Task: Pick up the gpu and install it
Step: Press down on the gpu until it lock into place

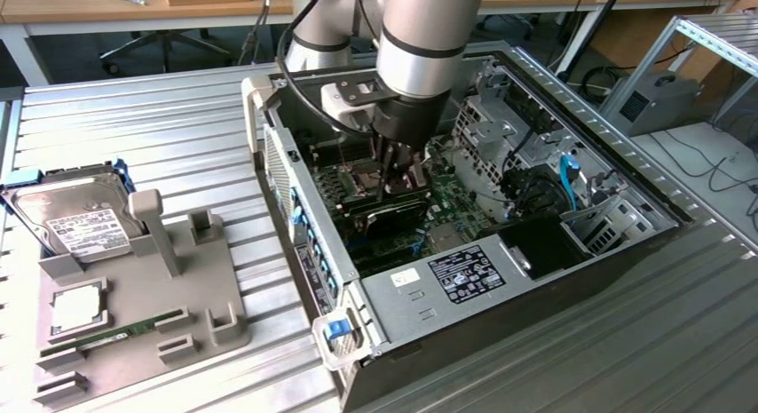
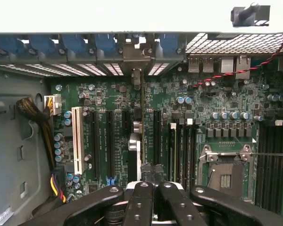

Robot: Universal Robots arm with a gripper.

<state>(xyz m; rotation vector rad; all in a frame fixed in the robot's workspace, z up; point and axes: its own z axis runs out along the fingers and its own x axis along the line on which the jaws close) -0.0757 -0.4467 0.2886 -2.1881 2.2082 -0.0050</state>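
The gpu (image 2: 134,141) shows edge-on, mostly in view in front of the gripper's fingers

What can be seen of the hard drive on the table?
The hard drive is a silver, metal-looking box with a white printed label on its upper face. It stands tilted, label up, seated in a blue carrier whose edge shows around it. It sits at the exterior view's left, against the grey fixture on the ribbed metal table.

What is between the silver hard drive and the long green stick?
A flat square silver chip lies between the hard drive and the green stick, on the grey tray, in the exterior view.
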